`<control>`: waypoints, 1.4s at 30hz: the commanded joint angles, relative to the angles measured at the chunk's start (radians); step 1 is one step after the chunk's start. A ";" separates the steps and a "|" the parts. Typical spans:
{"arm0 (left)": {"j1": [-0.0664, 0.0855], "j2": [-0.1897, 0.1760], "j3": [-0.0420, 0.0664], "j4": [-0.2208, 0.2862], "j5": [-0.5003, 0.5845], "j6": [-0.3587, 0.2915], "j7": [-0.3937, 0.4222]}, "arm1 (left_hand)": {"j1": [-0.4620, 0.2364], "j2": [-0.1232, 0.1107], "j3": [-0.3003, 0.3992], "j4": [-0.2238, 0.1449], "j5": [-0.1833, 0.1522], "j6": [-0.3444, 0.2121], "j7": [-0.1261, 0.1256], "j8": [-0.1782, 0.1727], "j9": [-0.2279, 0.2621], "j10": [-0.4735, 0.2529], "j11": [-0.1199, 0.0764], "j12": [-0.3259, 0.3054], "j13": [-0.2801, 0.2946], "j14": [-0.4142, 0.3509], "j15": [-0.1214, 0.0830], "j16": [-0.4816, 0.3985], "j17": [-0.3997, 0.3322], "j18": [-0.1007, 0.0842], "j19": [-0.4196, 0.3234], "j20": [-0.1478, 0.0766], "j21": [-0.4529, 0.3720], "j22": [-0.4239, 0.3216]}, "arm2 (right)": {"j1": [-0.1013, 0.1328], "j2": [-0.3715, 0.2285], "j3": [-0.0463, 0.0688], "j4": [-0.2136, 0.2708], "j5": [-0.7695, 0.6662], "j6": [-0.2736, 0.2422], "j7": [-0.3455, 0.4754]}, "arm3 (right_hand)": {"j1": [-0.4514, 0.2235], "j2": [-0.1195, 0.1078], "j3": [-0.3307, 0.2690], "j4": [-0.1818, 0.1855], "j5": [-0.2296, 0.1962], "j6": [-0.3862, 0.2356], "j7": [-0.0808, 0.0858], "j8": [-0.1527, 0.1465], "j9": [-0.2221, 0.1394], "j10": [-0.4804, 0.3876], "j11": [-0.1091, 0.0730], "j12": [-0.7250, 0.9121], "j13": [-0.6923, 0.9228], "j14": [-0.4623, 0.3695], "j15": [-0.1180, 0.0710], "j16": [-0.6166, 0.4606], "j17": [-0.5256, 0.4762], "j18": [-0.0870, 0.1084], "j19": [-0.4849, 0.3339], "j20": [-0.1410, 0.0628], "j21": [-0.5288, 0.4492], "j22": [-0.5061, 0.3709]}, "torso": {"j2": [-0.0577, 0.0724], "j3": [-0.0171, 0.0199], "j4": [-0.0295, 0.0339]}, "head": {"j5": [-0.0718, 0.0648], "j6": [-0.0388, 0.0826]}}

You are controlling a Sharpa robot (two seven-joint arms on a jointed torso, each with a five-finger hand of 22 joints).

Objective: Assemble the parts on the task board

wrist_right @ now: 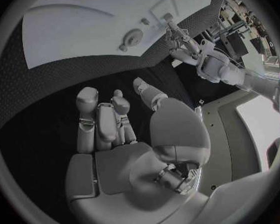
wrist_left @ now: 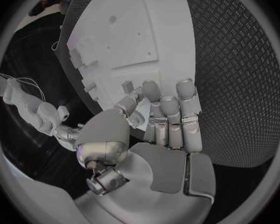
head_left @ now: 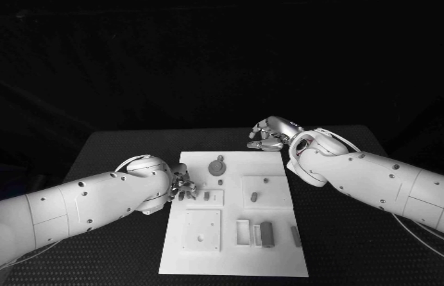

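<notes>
The flat white rectangular task board (head_left: 236, 235) lies lengthwise in the middle of the black textured table (head_left: 120, 151). On the board's far end rests a round grey disc part with a short stem (head_left: 217, 167). At mid-board, a small dark peg part (head_left: 253, 197) stands on a raised white square block toward the right. Nearer, a dark rectangular bar part (head_left: 266, 234) sits beside a white slotted holder, and a slimmer grey bar part (head_left: 296, 236) lies close to the board's right edge. A raised white square plate with a small hole occupies the near left area.

My left hand (head_left: 183, 186) is at the board's left edge, level with mid-board. The left wrist view shows its fingers (wrist_left: 168, 114) curled in and set close side by side, thumb bent in alongside; I cannot tell whether the fingertips pinch anything.

My right hand (head_left: 270, 135) hovers over the bare table just beyond the board's far right corner. Its fingers (wrist_right: 102, 119) are curled loosely and close together, holding nothing.
</notes>
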 commanded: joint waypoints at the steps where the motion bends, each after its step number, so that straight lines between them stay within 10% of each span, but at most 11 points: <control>1: -0.001 0.003 0.000 0.001 -0.021 0.015 -0.001 | 0.010 0.012 0.005 0.000 0.001 0.122 -0.018 0.004 0.001 -0.007 -0.003 0.004 -0.001 0.003 -0.006 0.003 -0.001 0.009 0.000 -0.005 0.003 0.020 | -0.001 0.000 0.000 0.001 -0.002 0.009 0.004 | -0.002 0.003 -0.003 0.002 0.001 0.002 0.006 -0.007 0.002 -0.008 0.002 -0.005 -0.001 -0.007 0.000 -0.006 0.000 0.085 -0.001 -0.007 -0.006 0.017 | 0.001 -0.0003 0.0001 | 0.001 -0.001; 42: -0.001 0.009 -0.001 0.002 -0.029 0.022 -0.001 | 0.010 0.012 0.005 0.000 -0.001 0.122 -0.018 0.006 0.002 -0.007 -0.003 0.006 -0.002 0.003 -0.007 0.004 -0.002 0.009 0.000 -0.005 0.005 0.020 | -0.001 0.002 0.000 0.000 -0.002 0.012 0.003 | -0.002 0.003 -0.003 0.002 0.001 0.002 0.006 -0.007 0.002 -0.008 0.002 -0.005 -0.002 -0.008 0.000 -0.006 -0.001 0.085 -0.001 -0.007 -0.006 0.017 | 0.000 0.0001 0.0003 | -0.002 -0.001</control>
